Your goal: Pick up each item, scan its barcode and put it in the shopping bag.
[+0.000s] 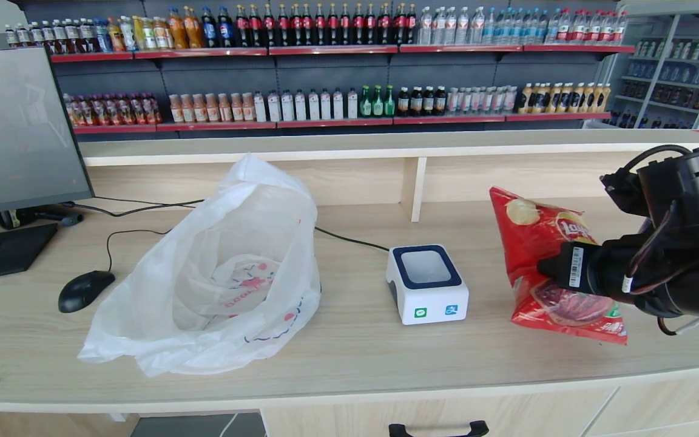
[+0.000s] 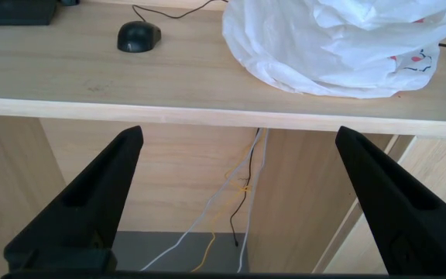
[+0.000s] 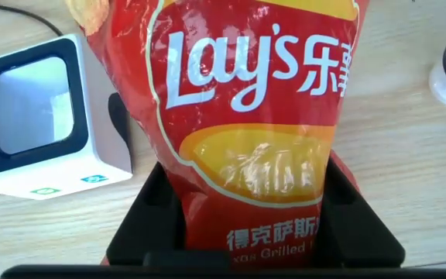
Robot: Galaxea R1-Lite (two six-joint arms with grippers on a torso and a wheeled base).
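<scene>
Red crisp bag (image 1: pixel 543 255) upright just right of the barcode scanner (image 1: pixel 427 283), clamped across its lower half by the right gripper (image 1: pixel 553 267). Cannot tell whether its bottom edge rests on the wooden counter (image 1: pixel 355 352) or clears it.

Step in hand, as I read it: item grasped, scan pending. The next move calls for bringing the bag over the scanner's glass window with the barcode face toward it; barcode side not visible.

White plastic shopping bag (image 1: pixel 222 273) sits left of the scanner, mouth open, slumped. Scanner cable (image 1: pixel 349 240) runs low between them, little hindrance.

Left gripper (image 2: pixel 238 194) hangs below the counter edge, fingers wide apart, empty. Mouse (image 1: pixel 85 290) and monitor (image 1: pixel 16 127) far left, well apart.
</scene>
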